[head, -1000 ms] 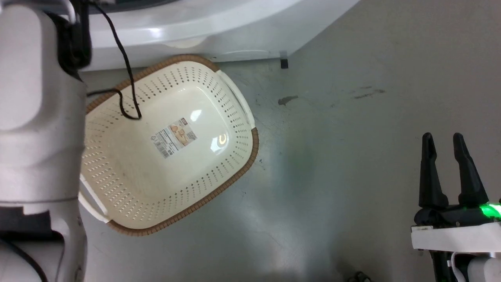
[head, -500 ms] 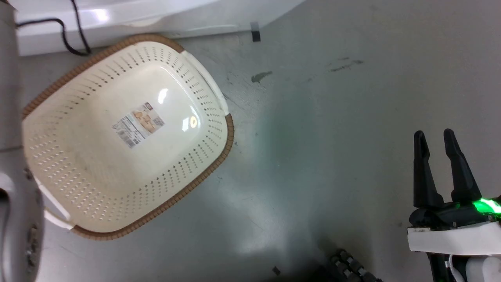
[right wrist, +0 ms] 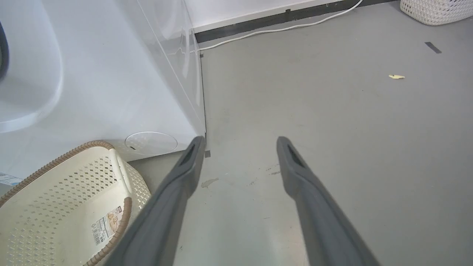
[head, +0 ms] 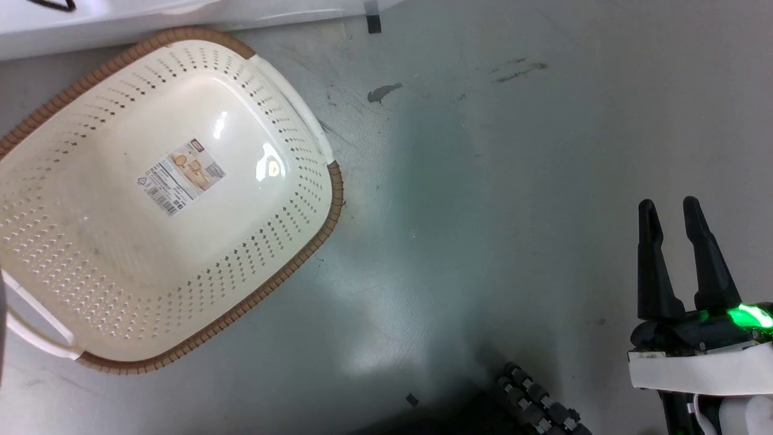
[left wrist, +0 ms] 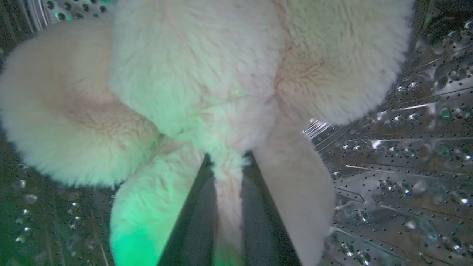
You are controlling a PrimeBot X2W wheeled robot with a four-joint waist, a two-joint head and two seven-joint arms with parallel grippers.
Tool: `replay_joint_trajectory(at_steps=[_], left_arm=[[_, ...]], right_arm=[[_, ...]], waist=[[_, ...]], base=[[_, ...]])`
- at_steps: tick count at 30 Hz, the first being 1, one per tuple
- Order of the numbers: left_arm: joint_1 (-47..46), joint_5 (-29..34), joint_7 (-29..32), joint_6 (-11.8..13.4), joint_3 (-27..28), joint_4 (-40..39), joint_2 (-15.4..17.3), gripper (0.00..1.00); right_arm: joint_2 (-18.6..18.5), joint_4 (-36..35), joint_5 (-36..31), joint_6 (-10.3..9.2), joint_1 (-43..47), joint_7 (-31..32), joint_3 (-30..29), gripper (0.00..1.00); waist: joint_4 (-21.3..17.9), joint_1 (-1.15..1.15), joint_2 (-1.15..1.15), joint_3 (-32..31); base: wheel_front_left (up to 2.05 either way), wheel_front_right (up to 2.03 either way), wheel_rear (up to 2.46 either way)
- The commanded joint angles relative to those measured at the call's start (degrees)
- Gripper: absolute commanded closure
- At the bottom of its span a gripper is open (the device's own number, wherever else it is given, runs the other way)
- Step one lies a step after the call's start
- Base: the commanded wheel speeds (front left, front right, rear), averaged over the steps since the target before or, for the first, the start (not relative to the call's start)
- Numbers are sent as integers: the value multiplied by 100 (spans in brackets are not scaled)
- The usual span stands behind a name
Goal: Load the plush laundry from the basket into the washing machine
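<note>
The plush laundry [left wrist: 207, 74] lies inside the washing machine's perforated steel drum [left wrist: 406, 166]. In the left wrist view its pale fluffy lobes spread across the upper part, with drum wall showing on both sides. The left jaws are nearly closed and pinch a narrow strip of the toy's fur between their 2 dark fingers [left wrist: 192, 214]. The strip runs down the middle of the gap, while the bulk of the toy sits just beyond the fingertips. 1 rounded limb hangs to the left of the fingers and a flatter one to the right.

The right jaws stand wide apart and hold nothing. Their 2 fingers [head: 652, 260] hover over the grey floor [head: 483, 181], well apart from the toy.

The basket [head: 329, 205] stands on the floor just in front of the washing machine [right wrist: 111, 74], its inner bottom showing a label [head: 181, 175]. In the right wrist view the basket is at the lower left, beside the left finger.
</note>
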Motion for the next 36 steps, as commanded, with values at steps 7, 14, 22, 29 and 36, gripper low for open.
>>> replay_joint_trajectory(at_steps=[7, 14, 22, 29, 36], left_arm=[[-436, -27, 237, -133, -145, 356, -50, 100], [-691, -181, 304, -117, -158, 793, -172, 0], [-725, -247, 150, -109, -186, 1031, -219, 0], [-629, -393, -192, -176, -212, 1255, -367, 0], [-347, -496, -497, -232, -243, 1411, -470, 0]], right_arm=[[-9, -80, 40, 3, 40, -25, -48, 0], [-9, -128, 27, 3, 75, -25, -84, 0], [-9, -144, -17, 3, 34, -25, -102, 0], [-9, -181, -129, 3, -96, -25, -139, 0], [-9, -195, -237, 3, -180, -25, -224, 0]], waist=[[16, 0, 0, 70], [69, 0, 0, 127], [121, 0, 0, 132], [316, 0, 0, 14], [548, 0, 0, -201]], base=[[0, 0, 0], [0, 0, 0], [0, 0, 0], [0, 0, 0], [0, 0, 0]])
